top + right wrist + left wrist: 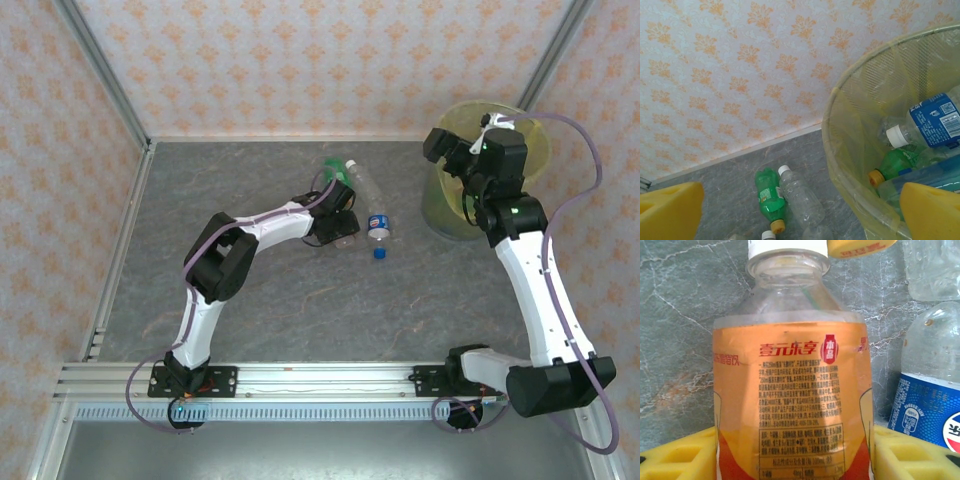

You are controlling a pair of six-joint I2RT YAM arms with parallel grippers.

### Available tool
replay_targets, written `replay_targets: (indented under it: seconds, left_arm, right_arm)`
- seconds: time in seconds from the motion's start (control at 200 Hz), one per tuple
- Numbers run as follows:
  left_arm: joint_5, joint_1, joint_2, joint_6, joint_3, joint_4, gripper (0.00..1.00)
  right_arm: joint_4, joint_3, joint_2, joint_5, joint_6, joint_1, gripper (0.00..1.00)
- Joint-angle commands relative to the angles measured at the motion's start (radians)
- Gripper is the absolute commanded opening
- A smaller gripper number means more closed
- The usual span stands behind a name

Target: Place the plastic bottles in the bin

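Grey marble tabletop: left claw straddles orange-labelled bottle, base cut off, grip unclear; right claw spread above bin.

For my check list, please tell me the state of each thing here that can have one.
left gripper: around the orange-label bottle, grip unsure
right gripper: open, empty
orange-label bottle: capped
green bottle: lying, capped
clear bottle: lying, capped
blue-label bottle: lying on the table
blue cap: screwed on the blue-label bottle
bin: upright, partly filled
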Motion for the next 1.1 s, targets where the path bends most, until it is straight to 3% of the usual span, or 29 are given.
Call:
replay_targets:
  seconds: [0.0,0.205,0.385,0.536,0.791,1.096]
  left_arm:
    - [-0.024,-0.005,-0.079,0.015,-0.059,0.038,0.56]
    - [-0.066,-0.030,-0.194,0.076,-0.132,0.112,0.56]
    - [-0.128,-0.075,-0.284,0.178,-0.142,0.145,0.56]
    - [-0.155,-0.100,-0.374,0.277,-0.190,0.250,0.56]
    - [-0.136,-0.125,-0.494,0.491,-0.247,0.384,0.57]
    - [-0.166,-0.159,-0.576,0.631,-0.268,0.396,0.57]
  right_arm:
    - [0.040,-0.026,-0.011,-0.064,0.046,-0.018,1.00]
    - [0.066,-0.033,-0.010,-0.156,0.081,-0.023,1.00]
    - [0.081,-0.029,-0.007,-0.274,0.127,-0.023,0.88]
    - [0.050,0.002,0.032,-0.375,0.142,-0.015,0.85]
    - [0.052,0.012,0.082,-0.561,0.171,0.029,0.73]
    - [0.012,0.091,0.165,-0.612,0.151,0.102,0.63]
